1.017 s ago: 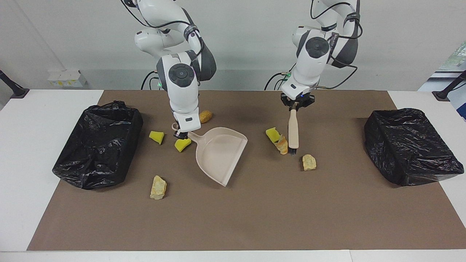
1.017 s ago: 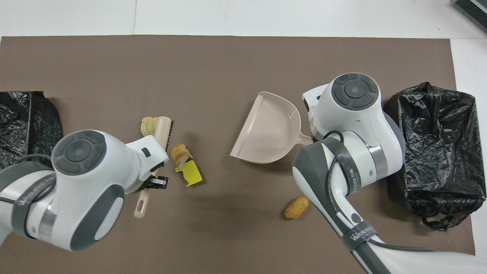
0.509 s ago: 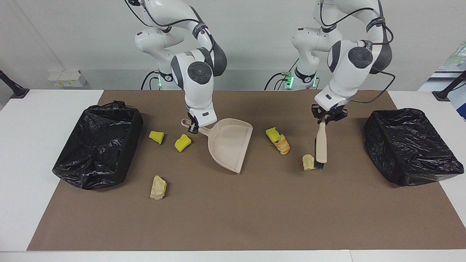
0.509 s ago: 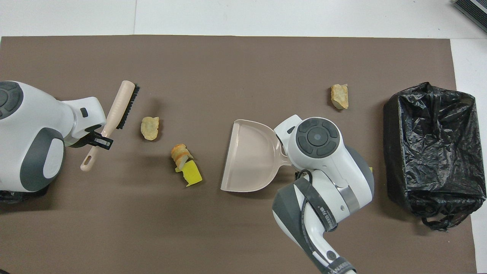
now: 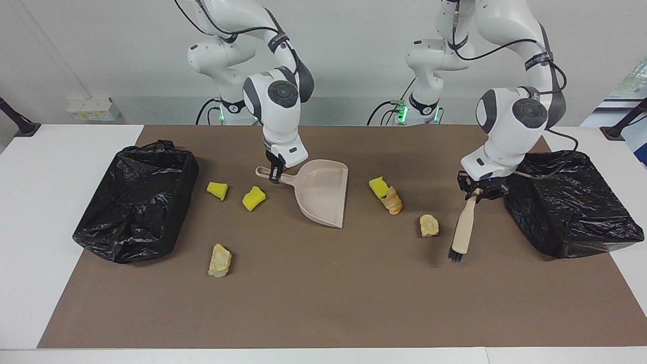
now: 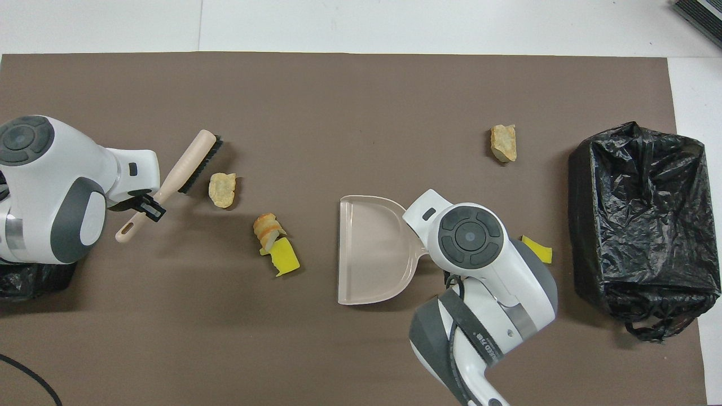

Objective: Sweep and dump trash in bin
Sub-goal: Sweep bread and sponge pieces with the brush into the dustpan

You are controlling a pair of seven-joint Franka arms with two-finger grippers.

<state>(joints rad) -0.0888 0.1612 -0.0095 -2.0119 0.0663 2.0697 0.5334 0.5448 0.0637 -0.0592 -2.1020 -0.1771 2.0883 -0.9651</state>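
My right gripper [image 5: 274, 174] is shut on the handle of the beige dustpan [image 5: 323, 194] [image 6: 369, 248], whose mouth faces the left arm's end of the table. My left gripper [image 5: 477, 194] [image 6: 144, 206] is shut on the beige brush [image 5: 464, 230] [image 6: 189, 163], bristles down by the mat. Beside the brush lies a tan lump [image 5: 428, 225] [image 6: 222, 189] of trash. A yellow chunk [image 5: 379, 186] and a bread lump [image 5: 392, 201] lie between it and the dustpan. Two yellow chunks [image 5: 217, 190] [image 5: 253, 197] and a tan lump [image 5: 220, 260] lie toward the right arm's end.
Black bag-lined bins stand at both ends of the brown mat: one [image 5: 136, 199] [image 6: 640, 223] at the right arm's end, one [image 5: 566, 202] at the left arm's end, close beside my left wrist. White table borders the mat.
My left arm swung the brush off the yellow and bread pair, past the tan lump, toward its end's bin. My right arm pulled the dustpan nearer the robots and turned its mouth.
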